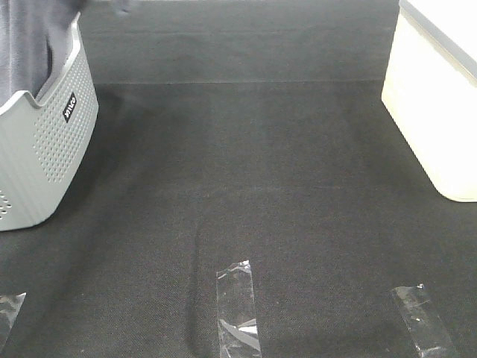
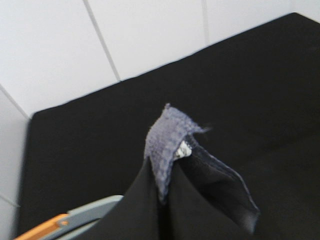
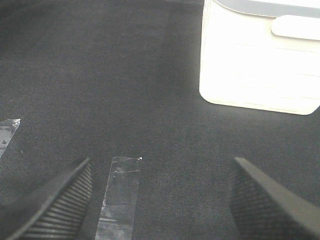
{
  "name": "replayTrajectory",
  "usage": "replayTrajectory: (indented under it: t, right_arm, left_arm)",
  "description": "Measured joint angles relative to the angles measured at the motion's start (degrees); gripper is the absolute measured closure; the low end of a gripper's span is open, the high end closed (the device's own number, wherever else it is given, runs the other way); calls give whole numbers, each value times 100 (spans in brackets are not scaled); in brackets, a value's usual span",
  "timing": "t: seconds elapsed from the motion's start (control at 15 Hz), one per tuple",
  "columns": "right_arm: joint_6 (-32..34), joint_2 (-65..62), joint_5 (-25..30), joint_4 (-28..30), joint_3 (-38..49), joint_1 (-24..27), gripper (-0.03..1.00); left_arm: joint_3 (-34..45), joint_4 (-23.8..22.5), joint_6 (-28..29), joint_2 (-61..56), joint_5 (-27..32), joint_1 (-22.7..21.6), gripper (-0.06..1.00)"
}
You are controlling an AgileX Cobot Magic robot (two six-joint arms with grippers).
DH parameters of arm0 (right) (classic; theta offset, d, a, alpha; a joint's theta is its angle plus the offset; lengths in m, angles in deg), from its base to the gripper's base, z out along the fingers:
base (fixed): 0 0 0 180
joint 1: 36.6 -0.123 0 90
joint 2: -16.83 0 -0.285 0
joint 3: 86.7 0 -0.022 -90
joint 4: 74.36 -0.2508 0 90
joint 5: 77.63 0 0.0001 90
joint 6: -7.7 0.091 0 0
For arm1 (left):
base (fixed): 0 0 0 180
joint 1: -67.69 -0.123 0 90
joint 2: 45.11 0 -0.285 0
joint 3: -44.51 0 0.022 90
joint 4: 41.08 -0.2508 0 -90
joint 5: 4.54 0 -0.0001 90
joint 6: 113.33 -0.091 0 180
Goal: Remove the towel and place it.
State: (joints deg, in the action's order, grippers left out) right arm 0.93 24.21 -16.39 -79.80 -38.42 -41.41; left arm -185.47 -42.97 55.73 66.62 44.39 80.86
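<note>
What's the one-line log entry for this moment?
left tool: shut on grey-lavender microfibre towel corner | right tool: open, empty, over black mat | towel: partly inside grey perforated plastic basket

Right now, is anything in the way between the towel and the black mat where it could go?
Nothing I can see. The left gripper already pinches a corner of the towel, and the black mat beside the grey basket holds only flat tape strips.
</note>
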Motion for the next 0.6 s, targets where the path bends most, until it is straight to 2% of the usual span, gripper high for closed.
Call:
replayTrajectory:
  t: [0.13, 0.4, 0.6]
  right_arm:
    - [0, 0, 0, -92, 0, 0, 26]
    - [6, 458, -109, -974, 0, 0, 26]
    - [-11, 1312, -378, -1793, 0, 0, 26]
  left_arm:
    - [0, 556, -155, -86, 665, 246, 94]
    - [0, 1490, -195, -86, 1667, 498, 94]
    - [0, 1696, -235, -86, 2051, 733, 94]
